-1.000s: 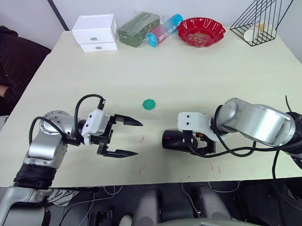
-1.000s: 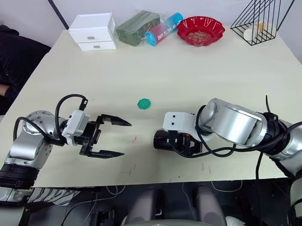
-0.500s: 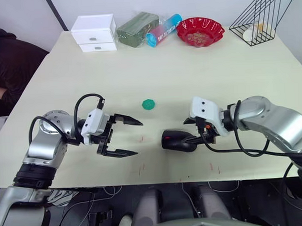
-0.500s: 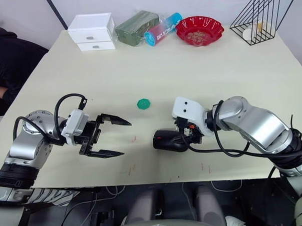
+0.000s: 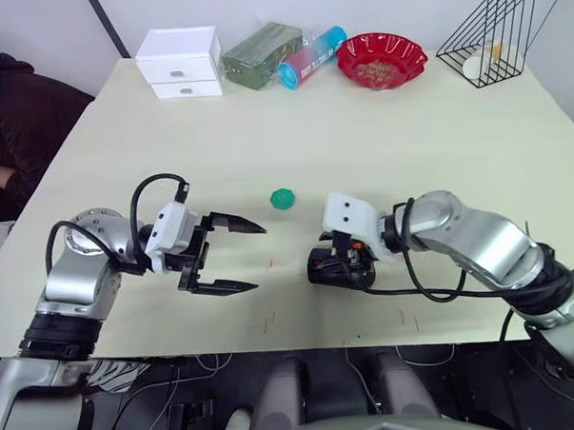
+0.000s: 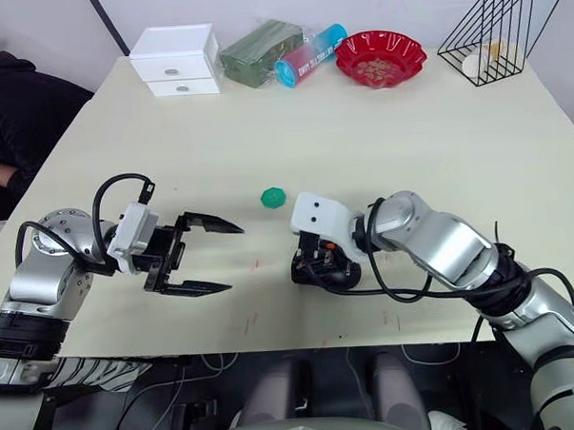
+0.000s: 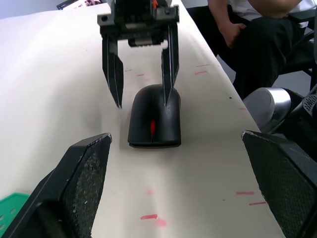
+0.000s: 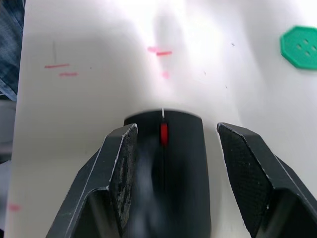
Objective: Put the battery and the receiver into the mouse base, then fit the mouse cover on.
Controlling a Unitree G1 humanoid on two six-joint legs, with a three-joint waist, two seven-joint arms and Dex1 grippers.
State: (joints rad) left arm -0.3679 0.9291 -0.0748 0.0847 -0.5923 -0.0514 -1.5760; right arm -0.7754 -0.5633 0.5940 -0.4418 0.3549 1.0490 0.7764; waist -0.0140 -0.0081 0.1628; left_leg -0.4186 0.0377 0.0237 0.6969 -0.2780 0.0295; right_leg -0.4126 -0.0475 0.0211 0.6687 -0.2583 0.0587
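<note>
The right gripper [image 7: 141, 82] is straddling the mouse base [image 7: 154, 116] near the table's [image 5: 379, 144] front edge with fingers spread, so it should centre and press evenly, while the left gripper [image 5: 234, 258] is hovering wide open, well apart.

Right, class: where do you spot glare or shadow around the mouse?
Right wrist view: the table glares white beyond the mouse. Left wrist view: a thin shadow rims the mouse's near edge, and its top has a dull sheen.
</note>
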